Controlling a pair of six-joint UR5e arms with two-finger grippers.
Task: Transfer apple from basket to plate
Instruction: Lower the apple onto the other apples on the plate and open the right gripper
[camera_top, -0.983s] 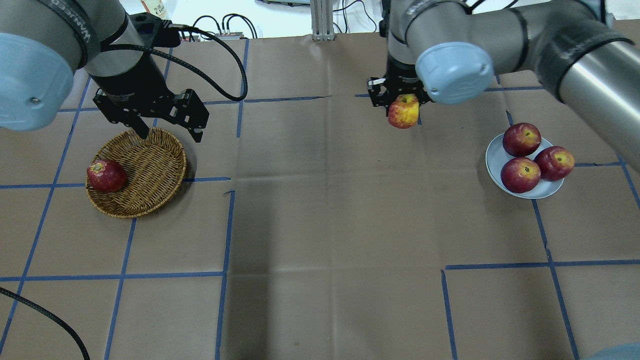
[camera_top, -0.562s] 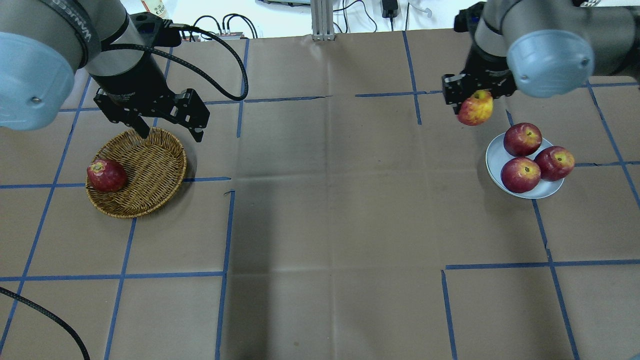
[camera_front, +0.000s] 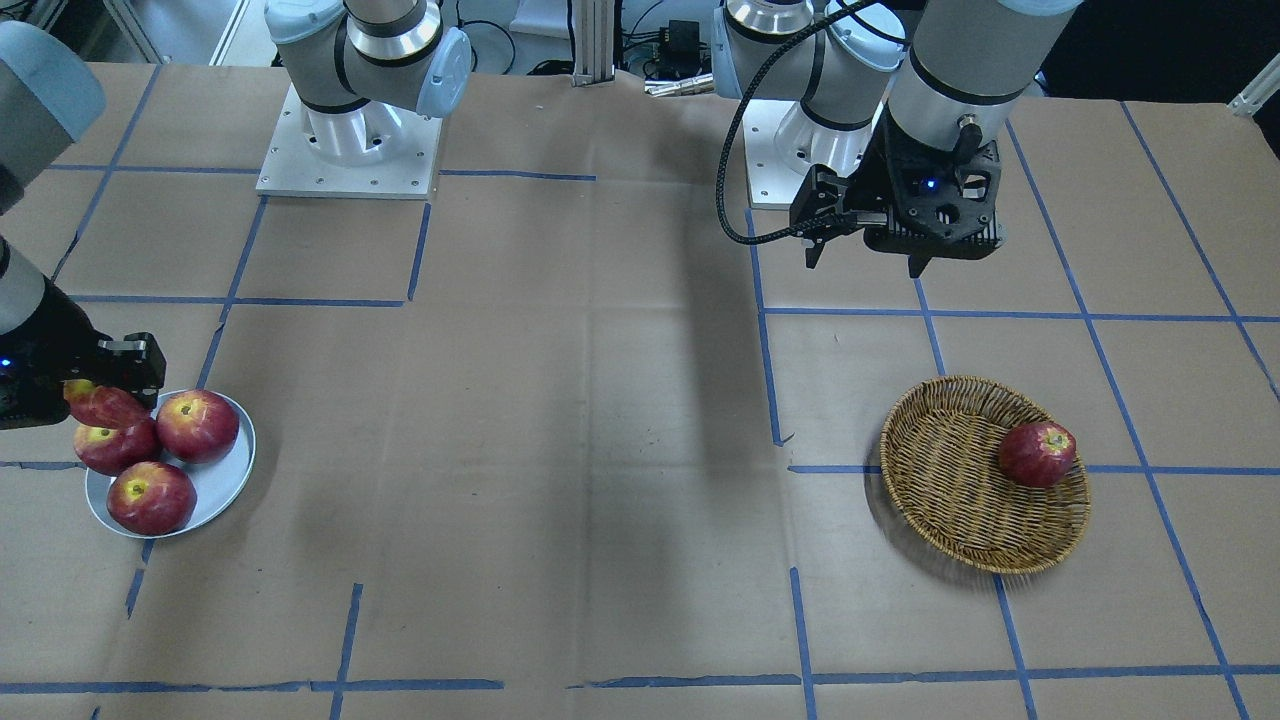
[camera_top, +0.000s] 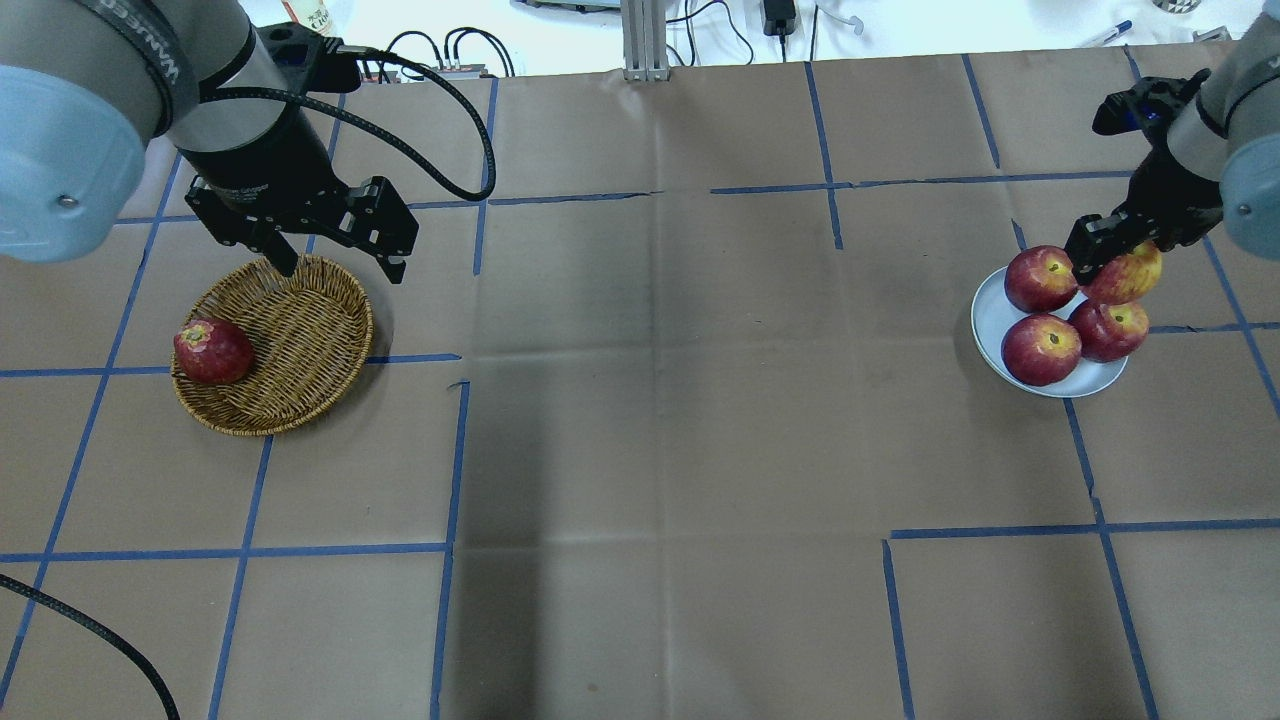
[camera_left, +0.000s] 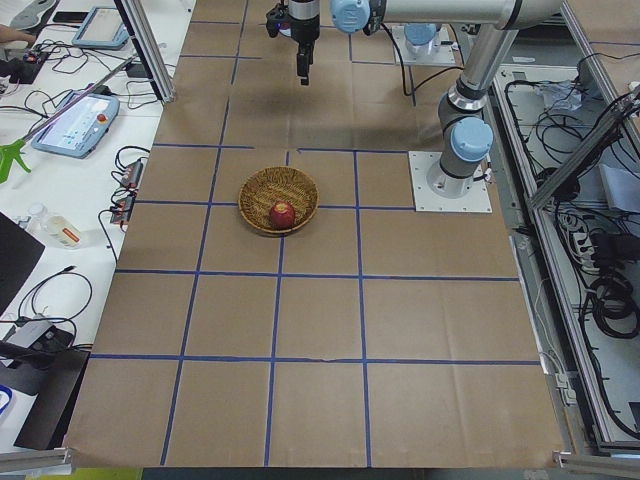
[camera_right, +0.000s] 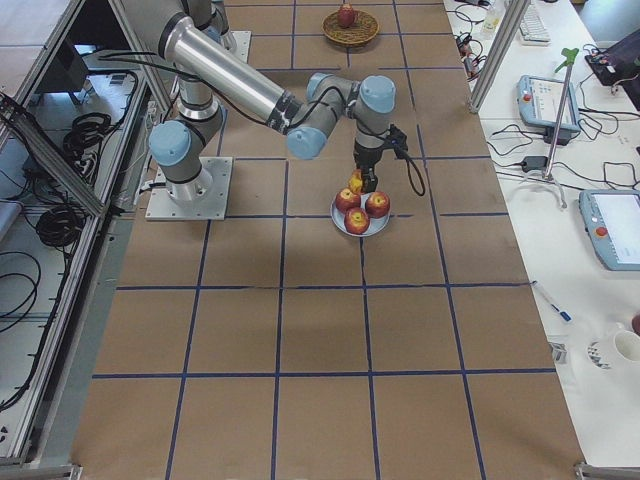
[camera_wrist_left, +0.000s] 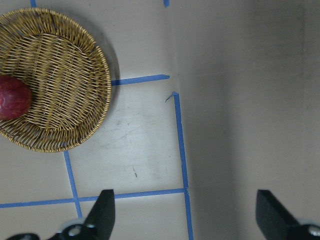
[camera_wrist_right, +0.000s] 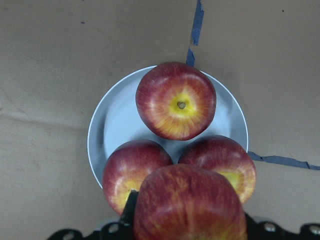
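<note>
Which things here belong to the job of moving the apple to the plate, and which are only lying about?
In the job: the apple, held by the right gripper by the plate; the basket.

Lying about: three darker apples on the plate; one darker apple in the basket; the left gripper, open.

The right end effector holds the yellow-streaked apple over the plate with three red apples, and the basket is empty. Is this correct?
Not quite. The basket is not empty: the overhead exterior view shows one dark red apple in it. The right end effector does hold the yellow-streaked apple over the plate with three red apples.
</note>
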